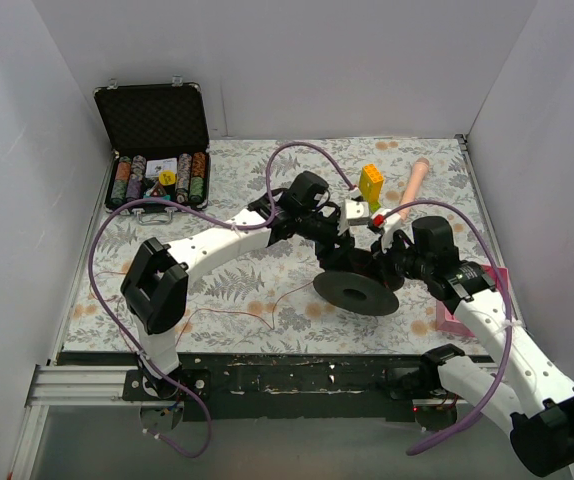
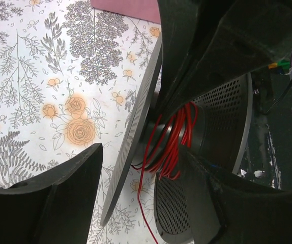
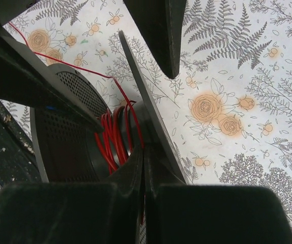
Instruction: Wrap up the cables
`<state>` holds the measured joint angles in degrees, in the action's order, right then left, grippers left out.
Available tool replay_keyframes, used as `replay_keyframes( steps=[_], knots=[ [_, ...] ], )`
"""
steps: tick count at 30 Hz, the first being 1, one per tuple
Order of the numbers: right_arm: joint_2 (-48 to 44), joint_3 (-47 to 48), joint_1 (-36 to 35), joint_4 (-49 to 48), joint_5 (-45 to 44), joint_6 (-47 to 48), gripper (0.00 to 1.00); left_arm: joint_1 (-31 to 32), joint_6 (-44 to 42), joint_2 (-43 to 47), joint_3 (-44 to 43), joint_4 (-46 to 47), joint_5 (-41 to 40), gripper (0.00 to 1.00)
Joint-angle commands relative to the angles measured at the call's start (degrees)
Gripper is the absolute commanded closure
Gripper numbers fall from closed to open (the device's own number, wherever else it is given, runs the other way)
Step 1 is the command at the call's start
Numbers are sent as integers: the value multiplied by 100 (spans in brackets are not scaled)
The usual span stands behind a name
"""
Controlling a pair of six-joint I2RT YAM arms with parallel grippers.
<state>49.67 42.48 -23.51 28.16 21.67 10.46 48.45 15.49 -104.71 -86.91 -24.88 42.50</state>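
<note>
The cables are wound on the hub of the reel, which stands right of centre on the surface, one strand trailing left, and a case sits at the far left corner.

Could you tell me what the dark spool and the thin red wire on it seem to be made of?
Dark grey round spool: probably matte plastic or painted metal; thin, rigid, evenly perforated flanges. Thin red wire: likely plastic-insulated; smooth, glossy, bending in loose loops.
</note>
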Motion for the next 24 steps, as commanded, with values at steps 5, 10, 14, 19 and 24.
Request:
replay_keyframes(
  steps=[5, 10, 14, 19, 24],
  knots=[
    [-150, -82, 100, -294, 241, -53, 99, 156, 235, -129, 491, 721, 118, 50],
    [-212, -135, 188, -364, 338, -88, 99, 156, 367, -182, 596, 853, 311, 81],
    [-212, -170, 224, -399, 355, -105, 99, 156, 429, -77, 684, 862, 303, 100],
    [-168, -117, 259, -382, 312, -132, 99, 156, 753, 160, 877, 1020, -30, 100],
    [-265, 49, 268, -347, 180, -289, 75, 148, 1351, 494, 949, 1205, -1145, 100]
  ],
)
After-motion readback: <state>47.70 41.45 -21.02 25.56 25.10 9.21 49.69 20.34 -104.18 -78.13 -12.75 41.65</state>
